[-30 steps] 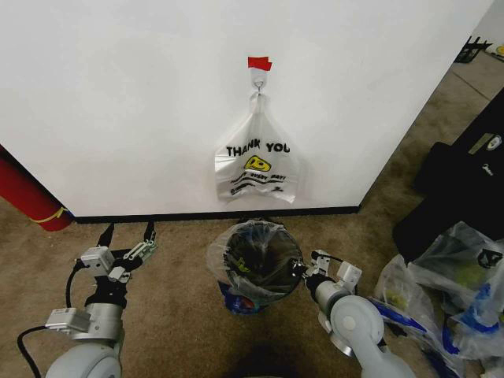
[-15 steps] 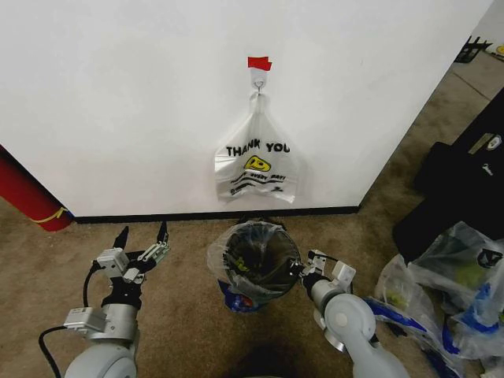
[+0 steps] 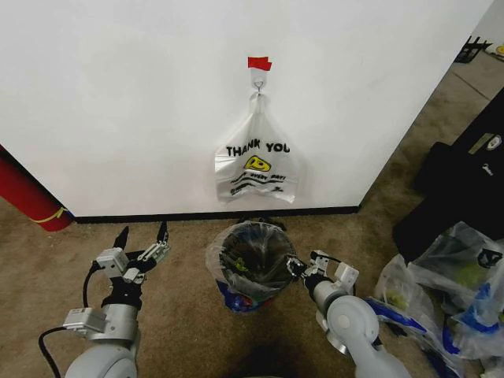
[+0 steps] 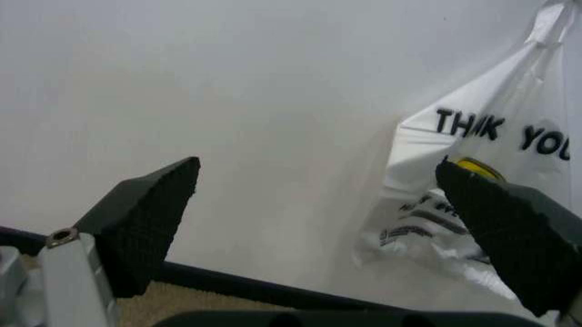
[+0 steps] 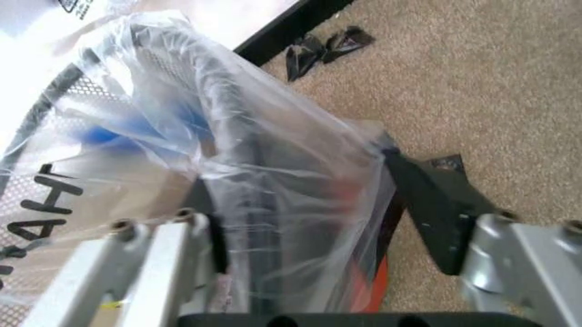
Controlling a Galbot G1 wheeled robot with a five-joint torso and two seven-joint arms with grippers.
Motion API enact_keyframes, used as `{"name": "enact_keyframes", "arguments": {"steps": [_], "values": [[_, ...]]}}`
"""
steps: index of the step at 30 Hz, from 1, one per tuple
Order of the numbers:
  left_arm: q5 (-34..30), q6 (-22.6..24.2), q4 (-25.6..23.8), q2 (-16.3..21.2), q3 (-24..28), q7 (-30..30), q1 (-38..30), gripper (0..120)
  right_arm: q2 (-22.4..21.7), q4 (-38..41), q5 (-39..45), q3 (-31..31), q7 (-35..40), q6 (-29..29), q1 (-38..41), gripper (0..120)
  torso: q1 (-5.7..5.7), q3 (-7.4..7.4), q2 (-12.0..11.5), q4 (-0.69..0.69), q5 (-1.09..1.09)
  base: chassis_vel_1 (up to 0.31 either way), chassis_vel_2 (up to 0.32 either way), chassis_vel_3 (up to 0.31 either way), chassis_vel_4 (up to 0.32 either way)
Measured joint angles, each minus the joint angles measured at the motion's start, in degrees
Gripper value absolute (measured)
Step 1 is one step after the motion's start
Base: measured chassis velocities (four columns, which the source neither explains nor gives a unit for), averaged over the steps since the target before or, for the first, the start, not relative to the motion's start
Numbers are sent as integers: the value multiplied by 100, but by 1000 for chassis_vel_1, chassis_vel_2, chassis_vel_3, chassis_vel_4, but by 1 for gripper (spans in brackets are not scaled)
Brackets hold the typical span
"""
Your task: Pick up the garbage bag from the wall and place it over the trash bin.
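Garbage bag [image 3: 253, 256]: draped over trash bin [image 3: 236, 298], near wall [image 3: 118, 94]. Right gripper [image 5: 300, 225]: parted astride the rim film. Left gripper [image 3: 142, 240]: spread, idle. Task judged nearly complete.

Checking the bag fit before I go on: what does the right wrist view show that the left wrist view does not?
Right wrist view: the garbage bag draped over the trash bin rim, with the right gripper open astride rim and plastic, one finger inside, one outside; carpet beyond.

Left wrist view: the open left gripper facing the wall, with the hanging "THANK YOU" bag past one pad.

Both: the black baseboard at the wall's foot.
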Motion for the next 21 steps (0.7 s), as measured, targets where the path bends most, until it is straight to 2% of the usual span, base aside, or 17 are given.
{"name": "enact_keyframes", "arguments": {"steps": [3,5,11,21], "values": [[-5,5,-25,-11,10,-4,26,100,-24,17,2,0,-49,14,-18,72,0,0,0,0,0,0,0,0,0],[-12,5,-29,-10,10,-7,33,100,-27,19,3,-2,-56,16,-17,75,0,0,0,0,0,0,0,0,0],[-28,7,-56,8,19,-11,79,100,-27,10,-3,-21,-89,24,-13,99,0,0,0,0,0,0,0,0,0],[20,8,-62,24,90,6,69,100,-45,3,-1,22,-162,69,-40,100,0,0,0,0,0,0,0,0,0]]}}
